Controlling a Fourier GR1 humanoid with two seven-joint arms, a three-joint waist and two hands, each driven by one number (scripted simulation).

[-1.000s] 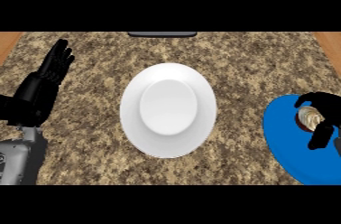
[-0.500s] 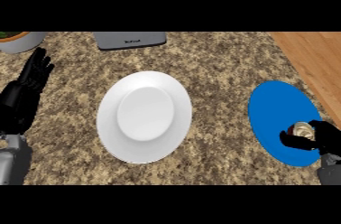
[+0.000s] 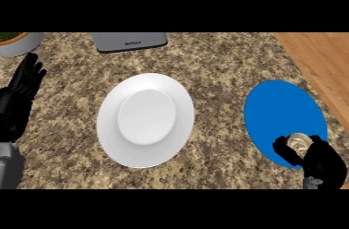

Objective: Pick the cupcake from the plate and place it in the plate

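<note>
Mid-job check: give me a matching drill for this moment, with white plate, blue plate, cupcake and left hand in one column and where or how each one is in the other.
Things:
1. white plate
2. blue plate
3. cupcake
4. left hand

Places or states:
A. open, fingers up, at the view's left edge
B. between the curled fingers of the right hand, at the blue plate's near rim
C. middle of the counter, holding nothing
D. right side of the counter, beside the wooden strip

Pairs: 1-C, 2-D, 3-B, 4-A.
</note>
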